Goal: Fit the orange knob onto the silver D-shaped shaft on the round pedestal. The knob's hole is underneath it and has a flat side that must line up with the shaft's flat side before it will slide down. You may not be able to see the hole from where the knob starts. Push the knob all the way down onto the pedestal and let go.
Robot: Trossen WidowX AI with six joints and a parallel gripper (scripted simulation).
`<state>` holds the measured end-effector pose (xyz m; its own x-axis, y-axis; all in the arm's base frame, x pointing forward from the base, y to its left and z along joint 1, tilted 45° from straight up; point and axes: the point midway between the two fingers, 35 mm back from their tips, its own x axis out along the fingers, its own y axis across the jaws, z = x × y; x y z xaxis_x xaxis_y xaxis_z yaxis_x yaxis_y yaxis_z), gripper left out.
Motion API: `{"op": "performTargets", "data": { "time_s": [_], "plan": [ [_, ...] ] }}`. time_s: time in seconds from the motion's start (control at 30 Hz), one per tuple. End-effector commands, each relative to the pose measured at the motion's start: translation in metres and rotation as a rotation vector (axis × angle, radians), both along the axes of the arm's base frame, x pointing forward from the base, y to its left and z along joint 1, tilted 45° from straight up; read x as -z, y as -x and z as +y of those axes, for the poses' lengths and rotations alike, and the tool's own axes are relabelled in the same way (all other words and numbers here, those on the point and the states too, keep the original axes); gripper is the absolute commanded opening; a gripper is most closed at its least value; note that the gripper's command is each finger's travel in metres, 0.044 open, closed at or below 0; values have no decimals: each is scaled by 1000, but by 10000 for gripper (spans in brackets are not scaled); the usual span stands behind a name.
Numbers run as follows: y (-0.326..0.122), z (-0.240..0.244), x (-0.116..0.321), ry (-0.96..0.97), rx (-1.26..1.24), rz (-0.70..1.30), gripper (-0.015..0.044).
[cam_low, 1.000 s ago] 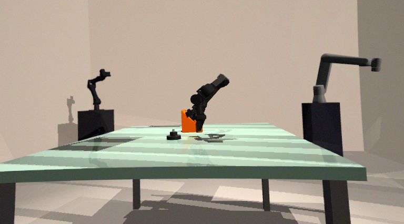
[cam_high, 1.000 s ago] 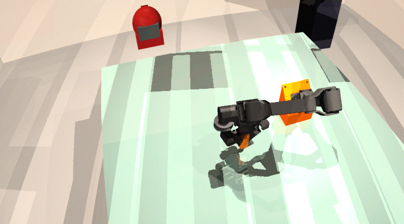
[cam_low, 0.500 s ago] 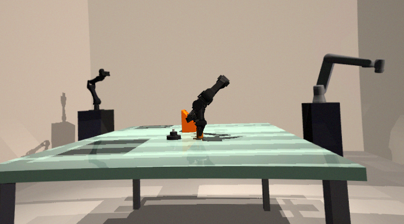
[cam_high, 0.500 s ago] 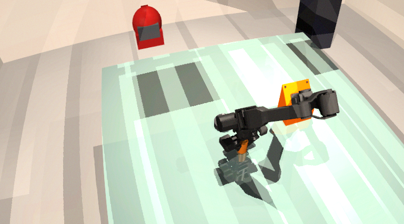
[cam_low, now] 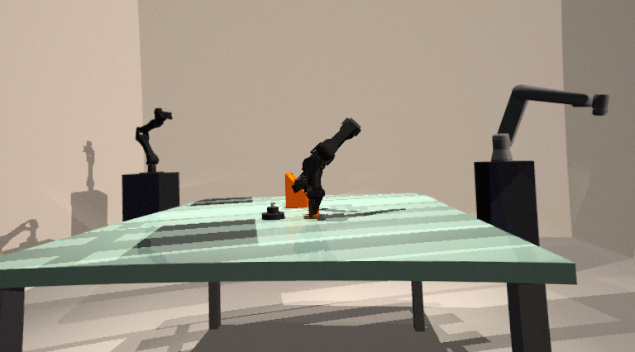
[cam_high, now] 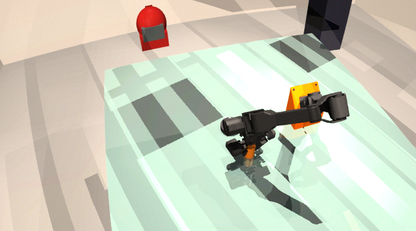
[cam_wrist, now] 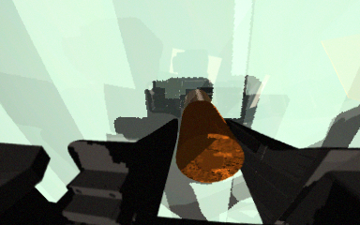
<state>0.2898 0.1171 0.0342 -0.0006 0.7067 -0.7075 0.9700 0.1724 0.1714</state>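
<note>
The knob [cam_high: 249,153] [cam_low: 311,213] [cam_wrist: 208,141] stood upright on the table [cam_high: 171,194] [cam_low: 290,274], with its reflection showing directly below it in the top view. It was off the shaft [cam_low: 273,206]. The gripper [cam_high: 251,154] [cam_low: 315,212] [cam_wrist: 201,123] was spread around it, a finger on either side; in the wrist view a thin pale strip showed between one finger and the knob, while the other finger's edge lay against the knob's outline, and whether it touched could not be told. The knob's top faced the wrist camera, round and mottled orange, and its underside was hidden. Just beside the knob in the exterior view, the pedestal [cam_low: 273,216] stood on the table, dark and stepped, with the silver shaft pointing up and bare; from above, the arm [cam_high: 288,118] [cam_low: 334,145] hid it. The arm reached down over the knob from an orange mount [cam_high: 294,95] [cam_low: 293,192]. Beyond the table in the top view were a red object [cam_high: 151,16] with a grey panel and a dark pillar [cam_high: 334,7]. The exterior view showed a small black arm [cam_low: 146,145] on one plinth [cam_low: 140,198] and a grey arm [cam_low: 547,95] on another plinth [cam_low: 510,193].
</note>
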Motion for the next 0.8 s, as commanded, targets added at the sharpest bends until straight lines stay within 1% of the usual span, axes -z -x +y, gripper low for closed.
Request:
{"op": "performTargets", "data": {
  "time_s": [0.0,0.23,0.3,0.43,0.5,0.77],
  "plan": [
    [0,0,0,0,0,-1,240],
    [0,0,0,0,0,-1,240],
    [-2,-8,-7,5,2,-2,292],
    [-2,-51,-48,5,3,5,398],
    [-1,-57,-56,0,2,8,440],
    [-1,-51,-48,-1,2,8,440]
  ]
}}
